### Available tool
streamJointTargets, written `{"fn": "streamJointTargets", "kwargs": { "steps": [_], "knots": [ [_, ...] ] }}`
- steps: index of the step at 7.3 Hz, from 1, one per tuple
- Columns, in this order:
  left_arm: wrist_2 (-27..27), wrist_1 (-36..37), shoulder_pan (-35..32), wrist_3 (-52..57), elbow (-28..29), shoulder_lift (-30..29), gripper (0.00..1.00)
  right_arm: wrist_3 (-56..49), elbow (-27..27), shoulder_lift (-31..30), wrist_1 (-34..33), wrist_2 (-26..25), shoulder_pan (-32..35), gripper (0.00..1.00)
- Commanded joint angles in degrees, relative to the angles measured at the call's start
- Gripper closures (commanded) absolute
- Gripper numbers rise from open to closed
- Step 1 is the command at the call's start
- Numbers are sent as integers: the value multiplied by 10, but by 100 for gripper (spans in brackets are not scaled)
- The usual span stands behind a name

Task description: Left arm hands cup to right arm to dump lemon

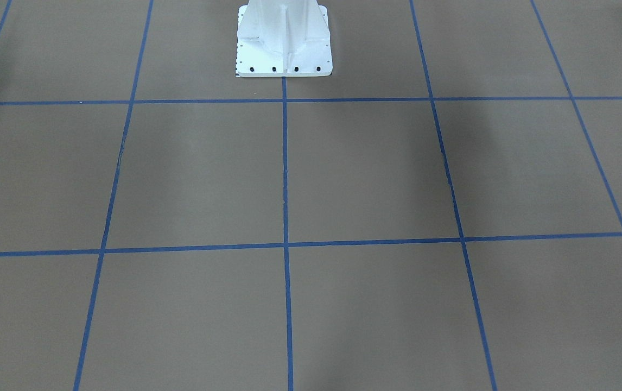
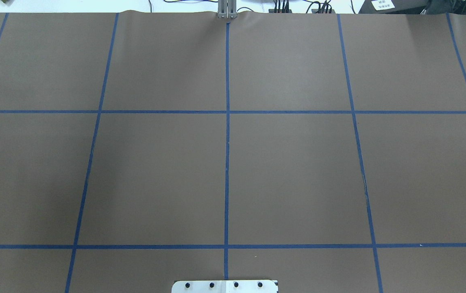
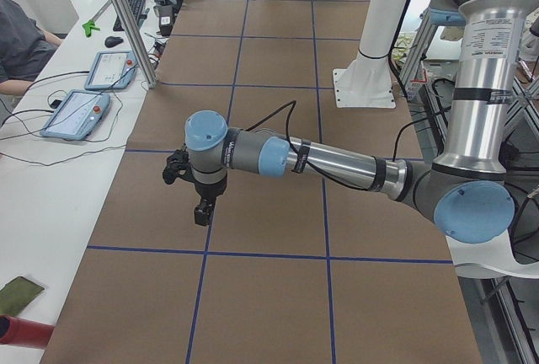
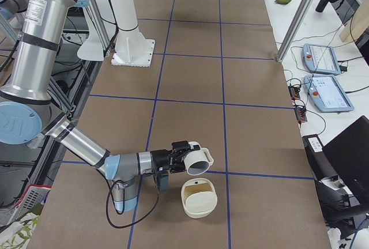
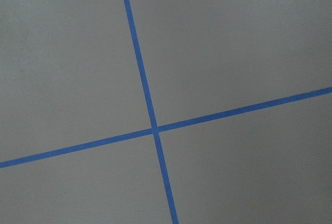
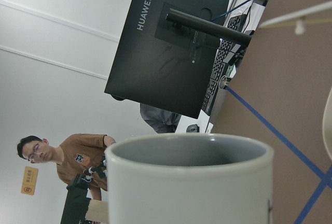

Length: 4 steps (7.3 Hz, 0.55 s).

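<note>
— Around the white pedestal (image 1: 284, 41), what shows from the front?
— Brown table (image 1: 398, 174) crossed by blue tape (image 1: 285, 163). Overhead shows the same.
— From the left side?
— Well apart from the pedestal, toward the camera, the left gripper (image 3: 202, 211) hangs over the table. I cannot tell whether its claw is apart or together. Two tablets (image 3: 76, 115) lie off the table's edge.
— From the right side?
— Well away from the pedestal, the cup (image 4: 199, 162) is tipped sideways at the right gripper (image 4: 180, 155), near a cream tub (image 4: 199, 200). The gripper holds the cup.
— Wrist cameras?
— Left: a tape crossing. Right: the cup's grey inside, a black monitor (image 6: 171, 47) and a man (image 6: 78, 162).
</note>
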Motion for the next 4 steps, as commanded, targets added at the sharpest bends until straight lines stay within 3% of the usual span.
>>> {"fn": "streamJointTargets", "kwargs": {
  "steps": [1, 4],
  "knots": [
    [0, 0, 1, 0, 0, -2, 0, 97, -30, 3, 37, 7, 17, 100],
    [0, 0, 0, 0, -7, -2, 0, 226, -33, 16, 39, 14, 43, 100]
  ]
}}
